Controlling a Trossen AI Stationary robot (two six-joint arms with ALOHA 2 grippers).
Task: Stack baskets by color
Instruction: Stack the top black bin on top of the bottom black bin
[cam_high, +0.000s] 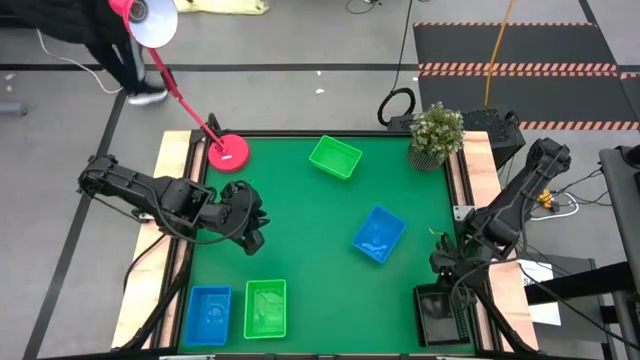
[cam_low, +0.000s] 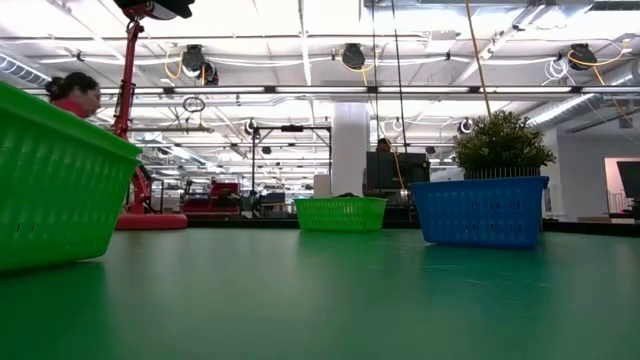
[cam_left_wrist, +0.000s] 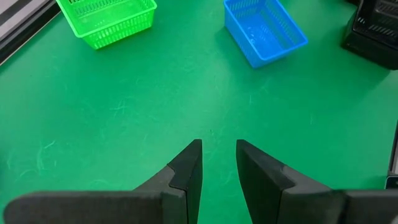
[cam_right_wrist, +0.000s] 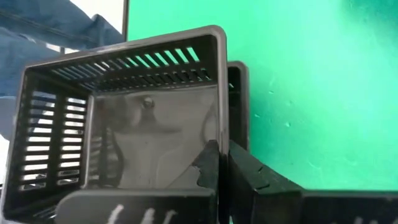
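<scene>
Bright, even ceiling strip lights; soft shadows on the green table (cam_high: 300, 230); near basket (cam_low: 55, 180) blurred.

I see a grey floor (cam_high: 300, 90) beyond the table, with hazard-striped black mats (cam_high: 510, 45). Across the room, strip lights (cam_low: 420, 62) hang from a white ceiling, a white pillar (cam_low: 350, 145) stands among benches, and a person (cam_low: 72, 95) sits.
</scene>
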